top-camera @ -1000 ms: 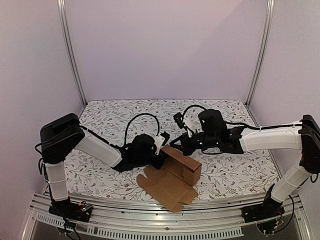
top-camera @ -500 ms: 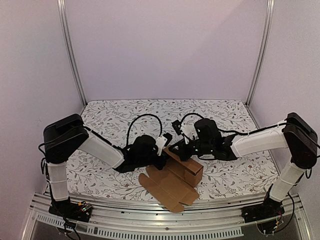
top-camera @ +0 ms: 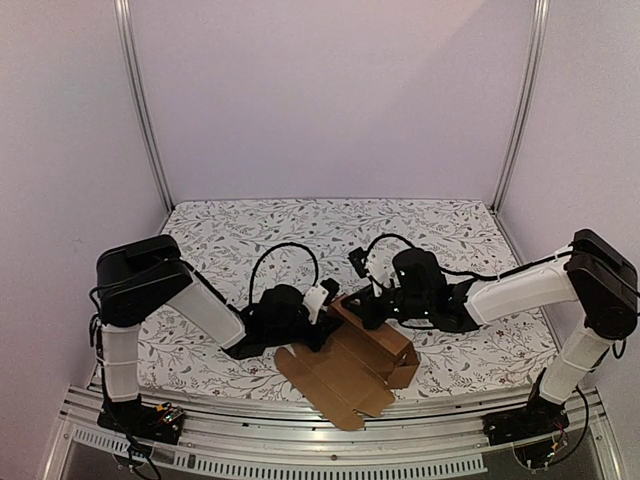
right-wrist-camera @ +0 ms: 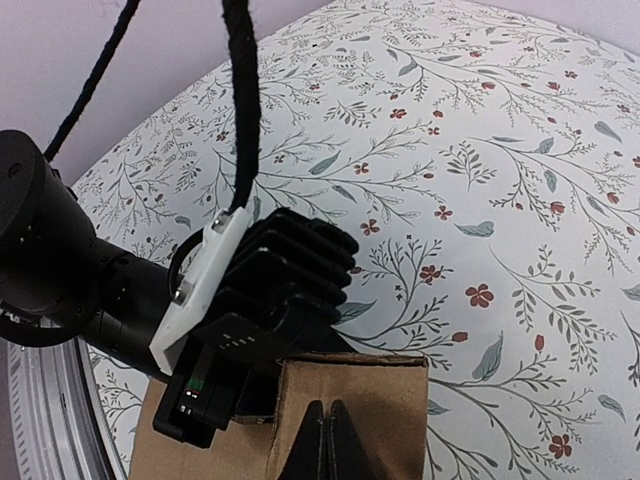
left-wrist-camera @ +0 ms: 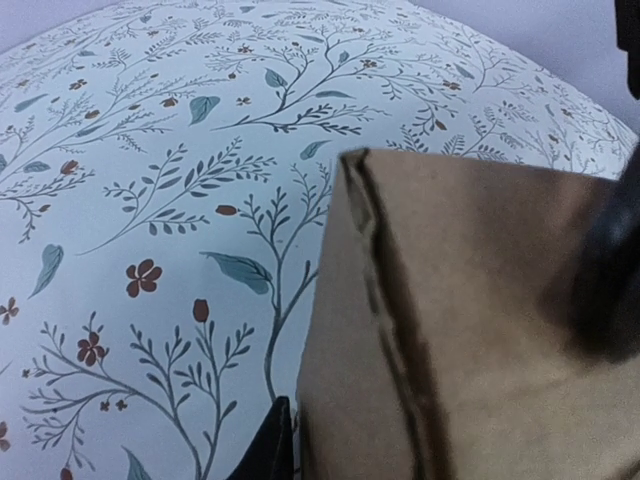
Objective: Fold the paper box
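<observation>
Both arms have dropped lower and nearer than a second ago. Right gripper (right-wrist-camera: pixel 322 440) pinched together on the paper box (top-camera: pixel 350 365) wall, near table (top-camera: pixel 250 225) edge. Left gripper (top-camera: pixel 318 330) presses alongside; jaws unreadable.

One paper box (top-camera: pixel 355 360); two arms: left (top-camera: pixel 190 300), right (top-camera: pixel 520 288).

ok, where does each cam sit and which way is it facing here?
Top external: above and behind the bases, looking down at the table; both arms, left gripper and right gripper at the paper box.
Left wrist: low, close on the box corner; one dark fingertip.
Right wrist: over the box's edge, fingers together, facing the left arm's wrist.
All three share the box and floral cloth.
</observation>
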Available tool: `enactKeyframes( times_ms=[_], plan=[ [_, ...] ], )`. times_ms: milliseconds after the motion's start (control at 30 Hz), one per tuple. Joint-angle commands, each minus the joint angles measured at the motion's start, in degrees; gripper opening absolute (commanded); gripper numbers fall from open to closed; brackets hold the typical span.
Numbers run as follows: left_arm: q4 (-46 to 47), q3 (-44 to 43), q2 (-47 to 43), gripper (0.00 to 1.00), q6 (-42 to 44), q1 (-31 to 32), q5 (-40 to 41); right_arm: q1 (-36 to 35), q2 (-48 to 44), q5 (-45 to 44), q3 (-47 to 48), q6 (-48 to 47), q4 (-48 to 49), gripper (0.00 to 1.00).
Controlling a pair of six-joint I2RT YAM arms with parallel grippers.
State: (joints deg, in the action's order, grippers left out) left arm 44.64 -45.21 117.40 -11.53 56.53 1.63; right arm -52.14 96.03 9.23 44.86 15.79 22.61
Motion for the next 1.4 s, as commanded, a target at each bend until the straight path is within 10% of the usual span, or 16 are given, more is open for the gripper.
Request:
enactKeyframes(
  times_ms=[0,800,1367],
  plan=[
    [5.6,0.9,1.2,0.18,-0.5,0.9,-0.8,-0.4,-0.8,-1.3,-2.6,0.5,-4.3,0.0],
    [2.7,-4.1,0.7,0.0,3.1,1.0,1.5,-0.4,-4.1,-2.8,0.0,2.0,-8.9,0.0],
    [-21.3,-3.2,-11.6,0.0,-7.8,1.9,12.9,4.0,-20.2,-8.9,6.0,3.2,-33.8,0.46]
  ],
)
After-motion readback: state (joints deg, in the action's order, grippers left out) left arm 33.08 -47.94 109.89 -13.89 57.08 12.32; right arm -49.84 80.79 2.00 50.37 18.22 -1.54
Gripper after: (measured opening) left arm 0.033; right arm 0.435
